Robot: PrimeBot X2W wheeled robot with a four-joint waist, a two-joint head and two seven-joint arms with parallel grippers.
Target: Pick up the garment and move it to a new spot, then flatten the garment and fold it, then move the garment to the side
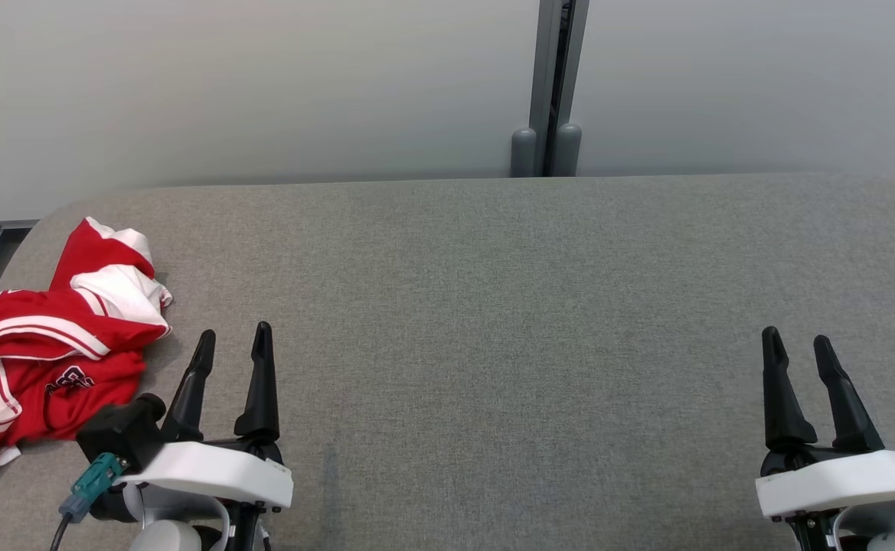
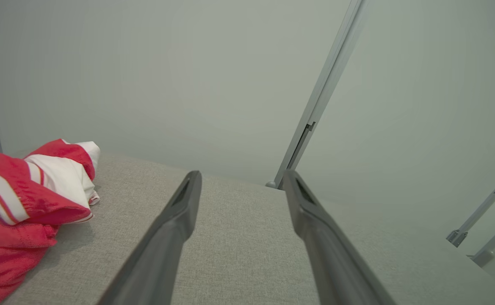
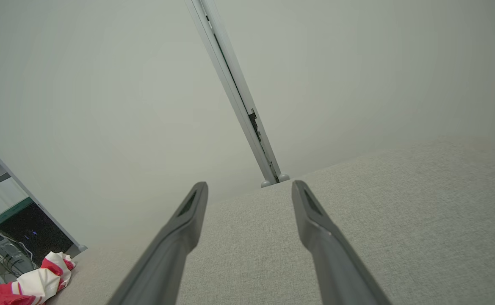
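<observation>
Task item: the garment [image 1: 49, 344], red with white bands and dark lettering, lies in a crumpled heap on the grey padded surface [image 1: 493, 306], unflattened and unfolded. Left gripper [image 1: 234, 334]: fingers spread, nothing between them, tips raised clear of the cloth. Right gripper [image 1: 796, 337]: fingers likewise spread and empty, pointing the same way over bare surface. Governing relation: the heap sits just beside the left gripper, on the outer side of its outer finger. Its nearest red fold lies close to that finger without touching it, so far as the head view shows. The white-and-red bunched end lies outward of and slightly ahead of the left fingertips; the lettered part lies level with the finger roots and wrist. The heap's long axis, as far as it can be read, runs roughly parallel to the way the fingers point, slanting outward toward the wrist end. Its outer margin runs past the frame edge, so its full extent cannot be stated. From the right gripper the garment is well apart, beyond the left gripper and across the whole open surface. Judgement: the pick-up has not begun; the left arm is plainly the nearer, and the approach calls for a sideways shift outward and a descent onto a raised fold.
</observation>
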